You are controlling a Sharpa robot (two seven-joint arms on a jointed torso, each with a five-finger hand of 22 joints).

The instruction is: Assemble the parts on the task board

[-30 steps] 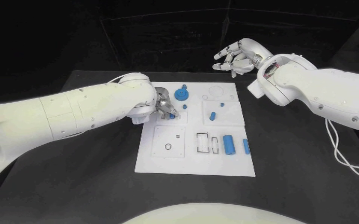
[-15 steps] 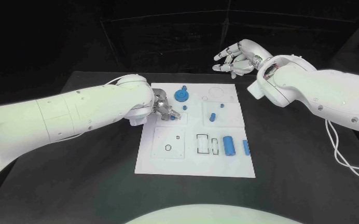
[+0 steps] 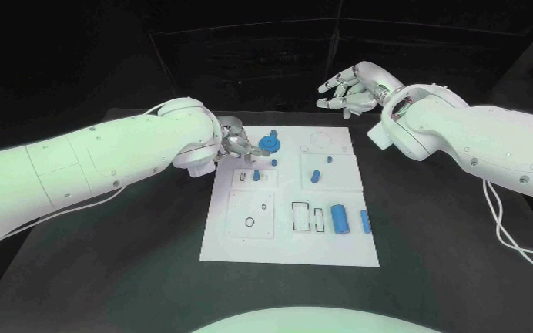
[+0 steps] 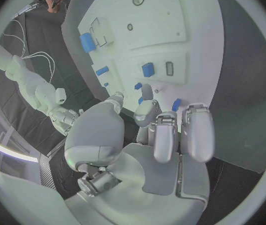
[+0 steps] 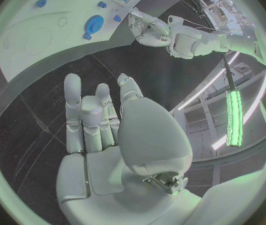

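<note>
The board (image 3: 291, 233), a flat matte white plate, lies lengthwise in the middle of the black table (image 3: 444, 240) in the head view. Shallow square panels and thin-outlined slots and circles mark its surface. On it are smooth blue parts: a round disc (image 3: 269, 142) with a small knob near the far edge, a short peg (image 3: 314, 176) in the right middle panel, a small block (image 3: 256, 175) in the left middle panel, and a stout cylinder (image 3: 339, 216) beside a slimmer bar (image 3: 364, 220) near the right edge. The left hand (image 3: 234, 145), silver and metallic, hangs over the far left corner of the board, just beside the disc, fingers bent downward; whether they hold anything cannot be told here. The right hand (image 3: 351, 91) is raised beyond the far edge, well apart from the board, fingers spread and holding nothing.

In the left wrist view, the left hand (image 4: 164, 135) has rounded, glossy fingers (image 4: 197, 132) pointing at the board (image 4: 183, 20). They are loosely curved, with no part clearly between them. The block (image 4: 148, 69) sits beside an empty rectangular slot, the cylinder (image 4: 87, 42) farther off.

In the right wrist view, the right hand (image 5: 101, 130) has bent, parted fingers over bare table. The board (image 5: 26, 40) curves past with the ridged disc (image 5: 94, 23) on it, and the left hand (image 5: 147, 25) reaches down at its edge.
</note>
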